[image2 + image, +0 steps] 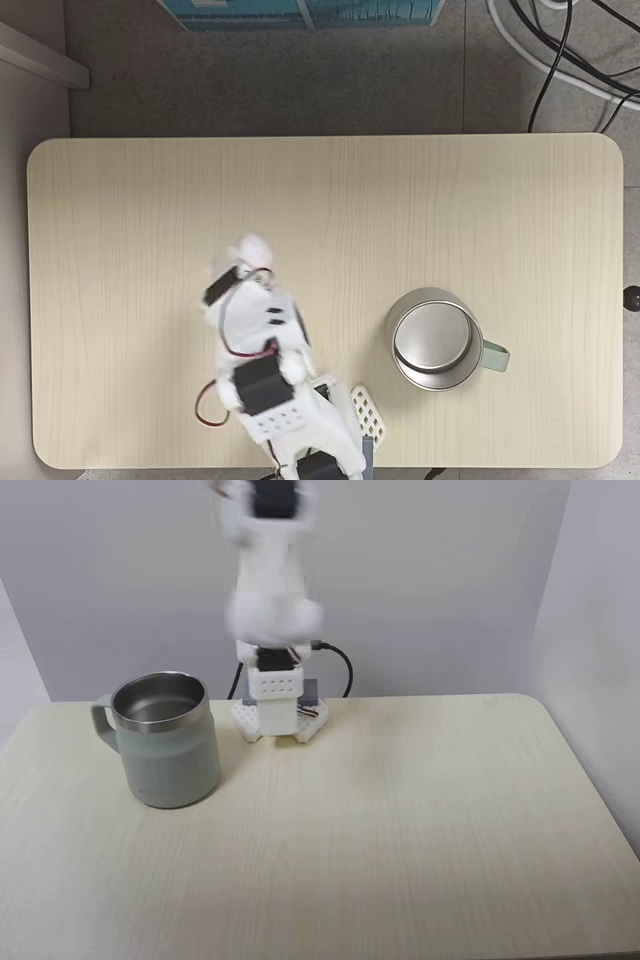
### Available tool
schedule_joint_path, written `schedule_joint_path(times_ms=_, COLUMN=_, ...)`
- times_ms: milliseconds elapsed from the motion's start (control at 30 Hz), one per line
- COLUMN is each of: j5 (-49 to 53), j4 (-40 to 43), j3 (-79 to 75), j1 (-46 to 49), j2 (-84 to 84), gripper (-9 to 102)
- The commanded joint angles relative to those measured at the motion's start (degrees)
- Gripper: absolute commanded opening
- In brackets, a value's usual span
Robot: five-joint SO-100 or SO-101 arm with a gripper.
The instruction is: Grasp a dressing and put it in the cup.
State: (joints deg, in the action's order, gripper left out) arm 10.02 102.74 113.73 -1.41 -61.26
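Arm raised left of the cup point(433, 340) in the top-down fixed view

A soft white lump, possibly the dressing point(250, 248), sits at the blurred gripper point(243, 262); jaw state unreadable; matte grey-green mug, shiny steel inside

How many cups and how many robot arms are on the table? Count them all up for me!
Cup: 1
Robot arm: 1
Total: 2
The arm's tip is too blurred to tell whether it holds anything.
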Motion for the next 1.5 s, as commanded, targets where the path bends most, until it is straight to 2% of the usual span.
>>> schedule_joint_path(times_ms=0, j5=-0.62, j4=2.02, j3=0.26, j1=12.22, j2=4.57, gripper=0)
schedule_joint_path(times_ms=267, j5=7.29, j4=-0.97, j3=-17.23, j1=32.17, j2=14.85, gripper=0)
schedule_joint_path(times_ms=700, j5=17.75, j4=-16.61, j3=-51.59, j1=49.22, j2=29.27, gripper=0)
schedule_joint_path(times_ms=833, j5=20.21, j4=-20.21, j3=-58.89, j1=51.77, j2=31.99, gripper=0)
schedule_joint_path(times_ms=1067, j5=21.09, j4=-21.53, j3=-63.72, j1=52.29, j2=35.24, gripper=1)
schedule_joint_path(times_ms=1133, j5=20.04, j4=-21.53, j3=-63.81, j1=52.56, j2=35.33, gripper=5)
schedule_joint_path(times_ms=1300, j5=17.49, j4=-20.83, j3=-63.9, j1=53.7, j2=35.86, gripper=24)
schedule_joint_path(times_ms=1467, j5=17.05, j4=-18.19, j3=-63.46, j1=53.09, j2=36.04, gripper=27)
